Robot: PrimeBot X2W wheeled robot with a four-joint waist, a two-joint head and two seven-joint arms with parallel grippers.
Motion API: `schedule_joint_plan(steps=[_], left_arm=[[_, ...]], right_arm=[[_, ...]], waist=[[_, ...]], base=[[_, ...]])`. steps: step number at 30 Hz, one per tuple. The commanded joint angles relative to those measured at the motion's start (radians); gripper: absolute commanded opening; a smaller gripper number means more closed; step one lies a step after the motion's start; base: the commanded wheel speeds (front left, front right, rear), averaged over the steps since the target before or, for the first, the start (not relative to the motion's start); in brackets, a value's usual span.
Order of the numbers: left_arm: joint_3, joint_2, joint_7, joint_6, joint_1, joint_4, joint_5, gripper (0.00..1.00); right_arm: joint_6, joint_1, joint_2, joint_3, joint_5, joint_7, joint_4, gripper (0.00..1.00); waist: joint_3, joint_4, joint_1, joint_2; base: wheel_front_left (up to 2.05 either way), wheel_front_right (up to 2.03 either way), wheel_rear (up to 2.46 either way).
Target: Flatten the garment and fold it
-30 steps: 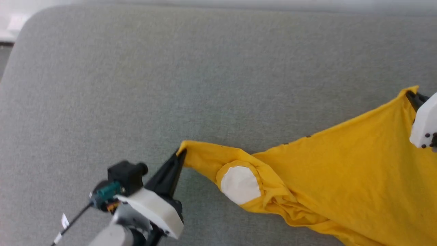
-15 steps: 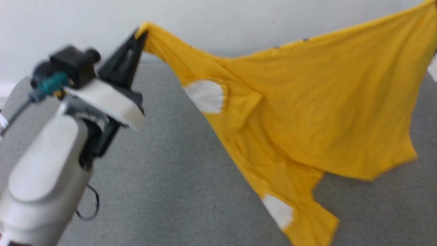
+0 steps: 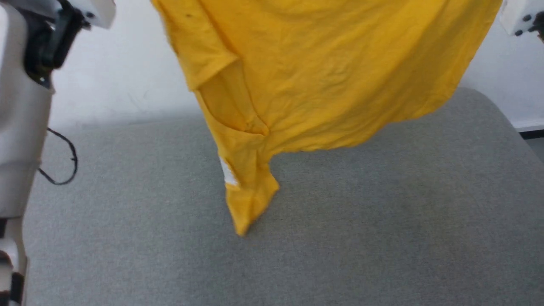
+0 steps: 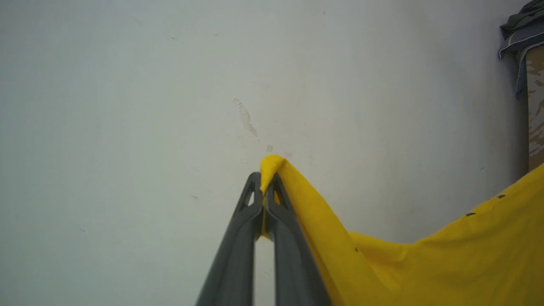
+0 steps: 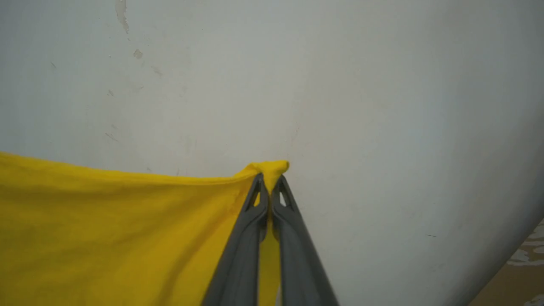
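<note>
**Garment [image 3: 323, 76] aloft, pinched at two corners**

I have the left claw [image 4: 264, 193] pressed together on a bunched yellow corner, with a nub of cloth poking out past its tips. The right claw [image 5: 270, 191] is likewise clamped on another corner, and the top edge runs nearly straight away from it. In the head view the shirt hangs as a wide, wrinkled sheet in front of the white wall [image 3: 127, 85], above the grey bench [image 3: 382, 246]. One sleeve droops lowest and has a small white patch [image 3: 228, 172] on it. I cannot tell whether its tip touches the bench. My left forearm [image 3: 19, 127] stands at the left edge, a black cable [image 3: 63, 165] looping off it.
</note>
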Motion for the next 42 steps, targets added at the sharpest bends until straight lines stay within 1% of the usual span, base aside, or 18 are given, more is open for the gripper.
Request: schedule_joint_plan(steps=[1,5,9,12,17,20,23,26,30,35,42], left_arm=[[-0.008,0.011,0.025,-0.013,-0.036,0.026,0.004,0.0],[-0.031,0.02,0.083,-0.034,-0.089,0.056,-0.006,0.0],[-0.041,0.028,0.136,-0.043,-0.117,0.056,-0.025,0.0],[-0.051,0.046,0.168,-0.044,-0.151,0.031,-0.015,0.0],[-0.067,0.045,0.181,-0.037,-0.271,-0.005,0.036,0.0],[-0.072,0.043,0.158,-0.026,-0.369,-0.011,0.086,0.0],[-0.081,0.041,0.109,-0.023,-0.469,0.002,0.14,0.0],[-0.083,0.032,0.056,-0.02,-0.553,0.032,0.179,0.0],[-0.087,0.023,-0.003,-0.019,-0.624,0.076,0.207,0.0],[-0.095,0.007,-0.084,-0.025,-0.67,0.118,0.22,0.0],[-0.119,-0.003,-0.155,-0.043,-0.66,0.162,0.204,0.0]], right_arm=[[-0.001,-0.034,0.001,0.015,-0.002,0.001,0.02,0.0],[-0.001,-0.08,0.0,0.051,0.014,0.02,0.059,0.0],[-0.001,-0.109,-0.013,0.082,0.048,0.054,0.075,0.0],[-0.001,-0.141,-0.027,0.089,0.074,0.073,0.072,0.0],[-0.001,-0.228,-0.046,0.082,0.079,0.076,0.077,0.0],[-0.001,-0.305,-0.042,0.065,0.069,0.055,0.087,0.0],[-0.001,-0.389,-0.025,0.042,0.043,0.012,0.116,0.0],[-0.001,-0.463,-0.007,0.023,0.011,-0.038,0.156,0.0],[-0.001,-0.53,0.014,0.01,-0.025,-0.1,0.21,0.0],[-0.001,-0.576,0.021,0.024,-0.04,-0.165,0.261,0.0],[-0.001,-0.584,0.014,0.073,-0.019,-0.222,0.317,0.0]], waist=[[-0.038,-0.038,0.0001,0.0],[-0.039,-0.051,0.0001,0.0],[0.001,-0.058,0.0001,0.0],[0.074,-0.064,0.0001,0.0],[0.226,-0.069,0.0001,0.0],[0.319,-0.078,0.0001,0.0],[0.396,-0.088,0.0001,0.0],[0.458,-0.09,0.0001,0.0],[0.525,-0.081,0.0001,0.0],[0.606,-0.055,0.0001,0.0],[0.691,-0.029,0.0001,0.0]], base=[[0.0,0.0,0.0],[0.0,0.0,0.0],[0.0,0.0,0.0],[0.0,0.0,0.0],[0.0,0.0,0.0],[0.0,0.0,0.0],[0.0,0.0,0.0],[0.0,0.0,0.0],[0.0,0.0,0.0],[0.0,0.0,0.0],[0.0,0.0,0.0]])
